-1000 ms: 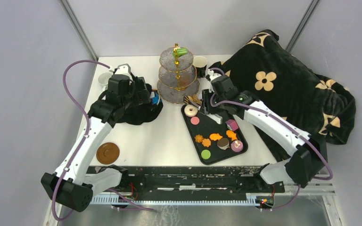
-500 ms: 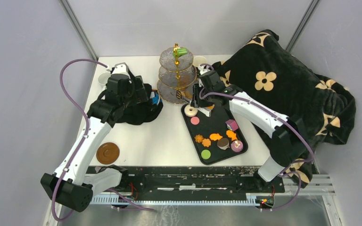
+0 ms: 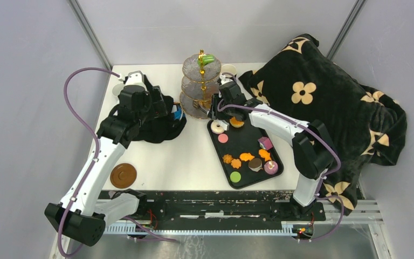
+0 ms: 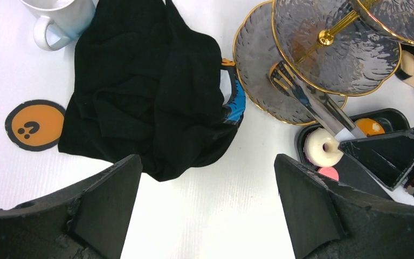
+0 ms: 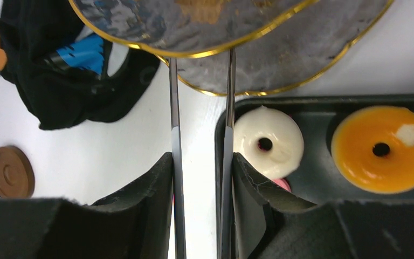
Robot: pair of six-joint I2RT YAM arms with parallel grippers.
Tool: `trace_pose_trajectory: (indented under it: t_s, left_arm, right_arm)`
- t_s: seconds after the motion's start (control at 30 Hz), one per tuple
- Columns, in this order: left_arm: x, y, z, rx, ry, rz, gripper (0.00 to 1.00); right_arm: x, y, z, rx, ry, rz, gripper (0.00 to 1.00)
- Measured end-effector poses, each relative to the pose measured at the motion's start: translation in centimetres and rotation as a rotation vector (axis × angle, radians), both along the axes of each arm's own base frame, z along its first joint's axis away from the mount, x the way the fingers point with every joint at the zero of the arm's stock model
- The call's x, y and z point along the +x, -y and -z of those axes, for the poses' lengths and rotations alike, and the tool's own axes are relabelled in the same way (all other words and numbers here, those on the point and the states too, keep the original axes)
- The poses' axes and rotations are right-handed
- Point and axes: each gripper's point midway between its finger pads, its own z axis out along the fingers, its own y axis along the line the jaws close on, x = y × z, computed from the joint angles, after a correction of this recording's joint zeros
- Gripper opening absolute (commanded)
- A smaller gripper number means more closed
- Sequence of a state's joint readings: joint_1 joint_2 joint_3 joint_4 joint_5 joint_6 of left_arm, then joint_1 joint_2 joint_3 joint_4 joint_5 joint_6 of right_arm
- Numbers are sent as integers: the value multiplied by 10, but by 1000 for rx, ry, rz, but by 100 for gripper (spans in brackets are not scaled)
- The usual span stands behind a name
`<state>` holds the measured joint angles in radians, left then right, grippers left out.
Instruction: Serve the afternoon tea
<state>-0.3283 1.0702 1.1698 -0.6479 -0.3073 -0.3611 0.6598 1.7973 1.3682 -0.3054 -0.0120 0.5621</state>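
A black tray [image 3: 248,148] holds a white ring donut [image 3: 219,127], an orange donut [image 3: 236,122], a pink disc [image 3: 223,138], orange cookies [image 3: 232,161], a green disc [image 3: 235,176] and a purple cube [image 3: 265,143]. My right gripper [image 3: 221,105] is shut on metal tongs [image 5: 173,145]. The tong tips reach onto the bottom plate of the three-tier stand [image 3: 204,86], with a small brown piece [image 4: 279,73] at them. The white donut [image 5: 268,141] and the orange donut [image 5: 383,148] lie just right of the tongs. My left gripper [image 4: 207,162] is open and empty above the table, beside a black cloth.
A black cloth [image 3: 159,121] lies left of the stand, with a white mug [image 4: 64,19] behind it. An orange coaster [image 4: 32,124] and a brown coaster [image 3: 123,175] lie on the left. The flowered black blanket [image 3: 323,102] fills the right. A green piece [image 3: 208,59] sits on the top tier.
My right gripper has moved with the tongs from over the tray's far end leftward to the stand's bottom tier. The left arm has barely moved.
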Motion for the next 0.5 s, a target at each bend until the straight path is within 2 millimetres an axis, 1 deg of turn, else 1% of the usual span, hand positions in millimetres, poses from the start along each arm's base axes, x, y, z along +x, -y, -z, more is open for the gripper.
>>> trace_pose_trajectory:
  t_s: [0.17, 0.27, 0.37, 0.5]
  left_arm:
    - [0, -1, 0, 3, 1, -5, 100]
    - [0, -1, 0, 4, 1, -5, 100]
    - [1, -1, 1, 8, -2, -3, 100]
    - [1, -1, 2, 15, -7, 0, 100]
  right_arm:
    - [11, -17, 2, 49, 35, 26, 26]
    - [16, -25, 10, 59, 37, 44, 26]
    - [21, -31, 23, 65, 32, 69, 26]
    - [28, -36, 32, 72, 45, 100, 26]
